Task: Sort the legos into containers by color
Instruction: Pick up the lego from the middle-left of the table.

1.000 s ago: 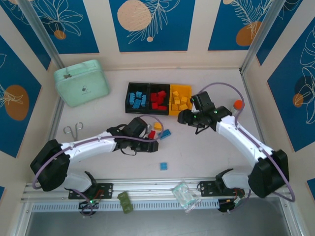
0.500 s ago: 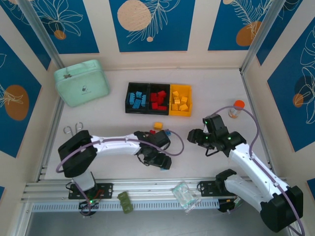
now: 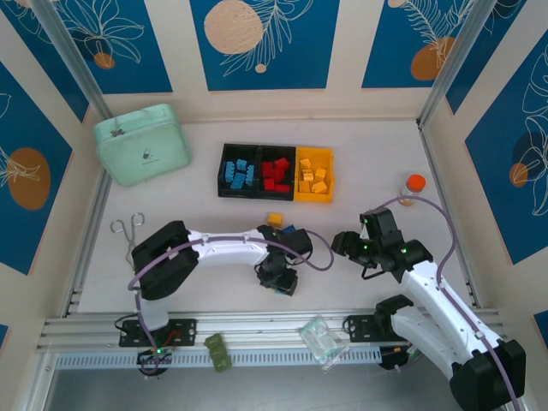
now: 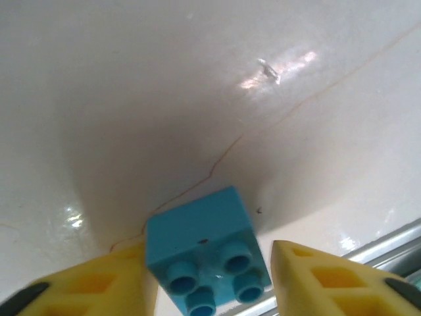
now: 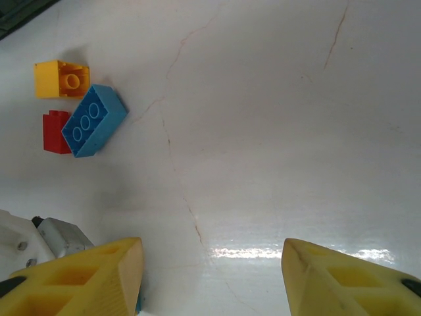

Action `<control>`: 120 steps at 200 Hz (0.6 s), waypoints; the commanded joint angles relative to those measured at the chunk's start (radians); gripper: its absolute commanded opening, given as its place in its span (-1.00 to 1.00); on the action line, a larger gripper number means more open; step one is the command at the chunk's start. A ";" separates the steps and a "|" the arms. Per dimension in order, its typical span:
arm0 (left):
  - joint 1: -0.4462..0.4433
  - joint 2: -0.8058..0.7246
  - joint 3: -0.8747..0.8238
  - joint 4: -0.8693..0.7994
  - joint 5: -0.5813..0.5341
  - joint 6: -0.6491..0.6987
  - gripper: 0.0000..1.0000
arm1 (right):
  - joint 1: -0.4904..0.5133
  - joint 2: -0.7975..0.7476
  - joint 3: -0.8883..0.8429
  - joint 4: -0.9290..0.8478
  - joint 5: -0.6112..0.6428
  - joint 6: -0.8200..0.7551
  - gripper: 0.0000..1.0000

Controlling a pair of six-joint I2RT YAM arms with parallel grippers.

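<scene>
Judging most studded bricks (image 3: 274, 174) sorted into the black-and-yellow plastic bins (image 3: 257, 197), we count four loose; left end effector (image 4: 209, 276) straddles a light-blue brick (image 4: 200, 234), pinch unclear, right end effector (image 5: 210, 276) spread.

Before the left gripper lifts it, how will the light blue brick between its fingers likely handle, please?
The blue brick looks like rigid moulded plastic, so it should not flex. Small, so probably light. Boxy and flat-sided, it should slide rather than roll, though its glossy faces might slip in the left gripper.
</scene>
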 commanded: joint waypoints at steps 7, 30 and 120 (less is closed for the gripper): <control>0.003 -0.010 0.019 -0.048 -0.060 0.023 -0.32 | -0.006 -0.015 -0.005 -0.005 -0.055 0.012 0.15; 0.033 -0.064 -0.013 -0.021 -0.088 0.020 -0.41 | -0.006 -0.008 -0.006 -0.009 -0.116 0.006 0.15; 0.232 -0.239 -0.055 -0.037 -0.151 0.117 -0.46 | 0.110 0.069 0.001 0.036 -0.232 0.031 0.15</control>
